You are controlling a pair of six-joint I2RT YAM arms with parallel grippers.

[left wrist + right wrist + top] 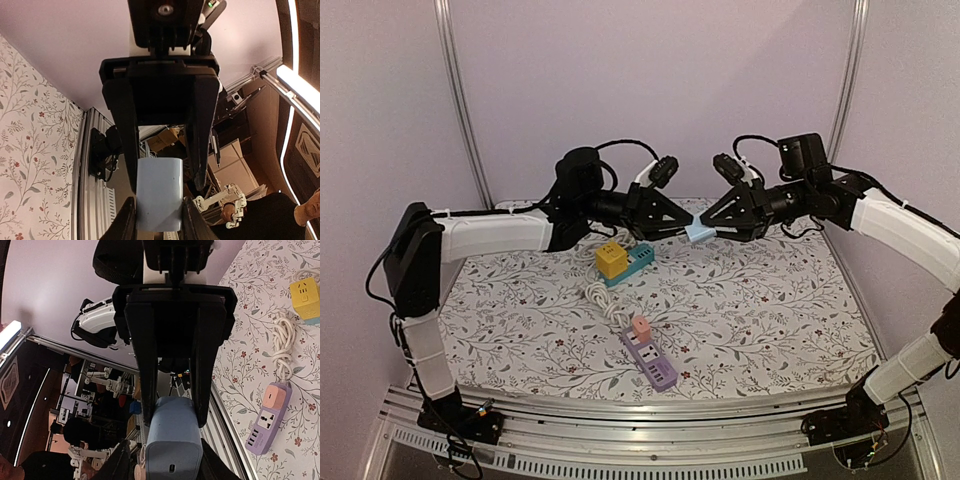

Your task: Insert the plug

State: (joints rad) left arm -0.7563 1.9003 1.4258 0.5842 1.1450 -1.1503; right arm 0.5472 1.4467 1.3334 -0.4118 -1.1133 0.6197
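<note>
A light blue plug [700,233] hangs in mid-air above the far middle of the table, between both grippers' tips. My right gripper [708,230] is closing on it; in the right wrist view its fingers [150,390] flank the plug's [172,440] near end. My left gripper [680,232] holds its other end from the left. In the left wrist view the plug [159,192] sits between the fingers, and these jaws are closed on it. A purple power strip [650,360] lies near the front, also in the right wrist view [270,425].
A pink plug [641,326] sits in the purple strip's far end. A yellow cube socket [611,260] rests on a teal strip [640,262] at mid table, with a coiled white cable [600,292] between the strips. A floral cloth [770,300] covers the table.
</note>
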